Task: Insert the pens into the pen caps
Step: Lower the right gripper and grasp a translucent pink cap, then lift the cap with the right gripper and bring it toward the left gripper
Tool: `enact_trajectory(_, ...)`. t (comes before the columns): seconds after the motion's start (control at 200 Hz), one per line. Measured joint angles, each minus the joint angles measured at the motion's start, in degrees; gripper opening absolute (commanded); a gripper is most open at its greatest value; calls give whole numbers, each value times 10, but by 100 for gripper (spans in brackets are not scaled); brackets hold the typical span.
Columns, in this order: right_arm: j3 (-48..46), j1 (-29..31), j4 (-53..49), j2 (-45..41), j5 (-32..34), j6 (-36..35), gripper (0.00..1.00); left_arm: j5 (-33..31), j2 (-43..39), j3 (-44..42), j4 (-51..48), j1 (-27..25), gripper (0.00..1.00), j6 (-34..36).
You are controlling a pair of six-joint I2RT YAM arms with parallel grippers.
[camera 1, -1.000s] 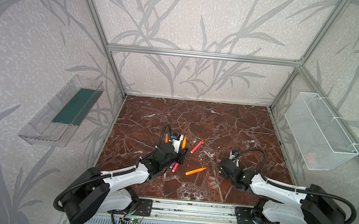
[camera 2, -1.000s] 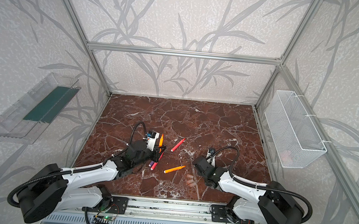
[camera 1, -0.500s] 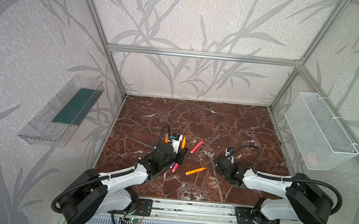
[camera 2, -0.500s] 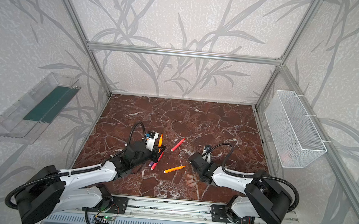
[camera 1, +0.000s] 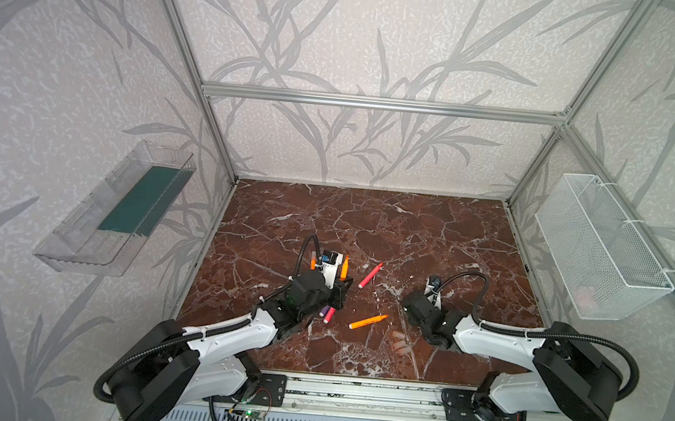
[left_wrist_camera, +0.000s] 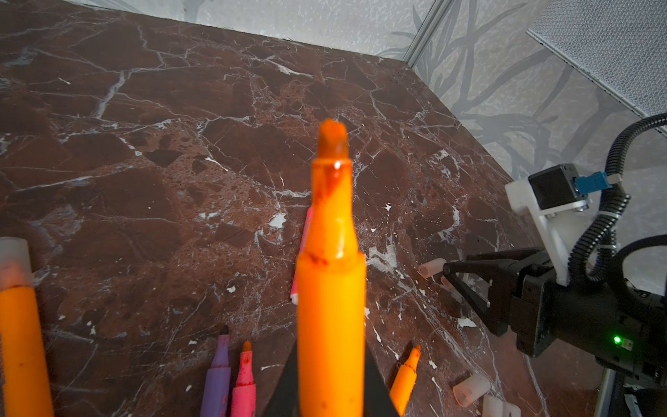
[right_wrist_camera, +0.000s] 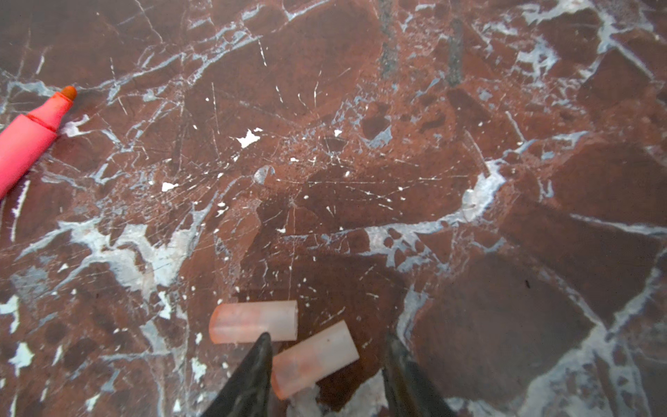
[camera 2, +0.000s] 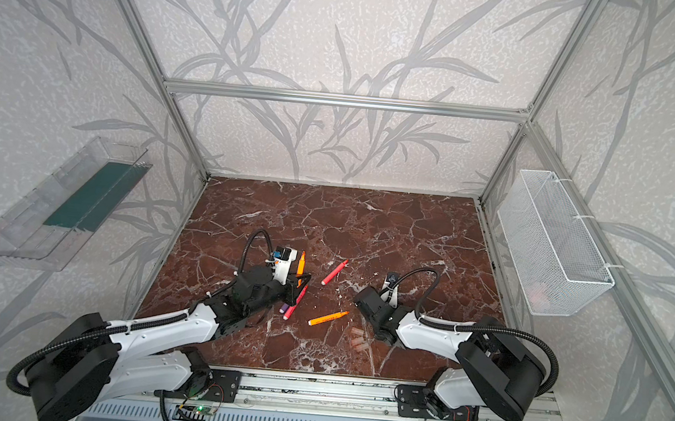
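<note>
Orange pen held on my left, a cap straddled on my right.
My left gripper (left_wrist_camera: 330, 391) is clamped on a slim orange plastic marker pen (left_wrist_camera: 330, 274), gripping the barrel with the tip bare. The pen looks light, stiff and smooth. On the red-brown marble tabletop (right_wrist_camera: 469, 144), my right gripper (right_wrist_camera: 328, 339) stands partly open astride a short translucent pale pink pen cap (right_wrist_camera: 314, 357). The cap looks light, slick and likely to roll, so I would pinch its middle and leave the mouth clear.

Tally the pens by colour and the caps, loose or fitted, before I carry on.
Orange marker pens: 3, one held in the left gripper
Red-pink marker pens: 2
Purple marker pen: 1
Translucent pen caps: 6, one fitted on an orange one
Total: 12
</note>
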Motion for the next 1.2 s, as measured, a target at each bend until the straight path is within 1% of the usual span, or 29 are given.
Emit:
enact_trajectory(0.105,-5,-1,-3,-3,3,2,37,0,0,0,0,0,0,0)
enact_trajectory(0.21,-11,-3,-8,-8,4,3,32,0,-2,0,0,0,0,0)
enact_trajectory(0.445,-16,-17,-11,-11,3,3,32,0,-4,0,-1,0,0,0)
enact_trajectory(0.615,-12,-38,-11,6,2,-4,35,0,-5,0,-3,0,0,0)
enact_trajectory(0.75,2,-50,-11,21,-1,-14,35,0,-7,0,-7,0,0,0)
enact_trajectory(0.83,9,-55,-11,28,-1,-18,38,0,-9,0,-9,0,0,0)
enact_trajectory(0.93,15,-63,-10,35,-2,-24,38,0,-9,0,-9,0,0,0)
enact_trajectory(1.08,15,-76,-8,35,-3,-29,35,0,-9,0,-10,0,0,0)
enact_trajectory(1.2,15,-78,-4,35,-9,-31,28,0,-9,0,-10,0,0,0)
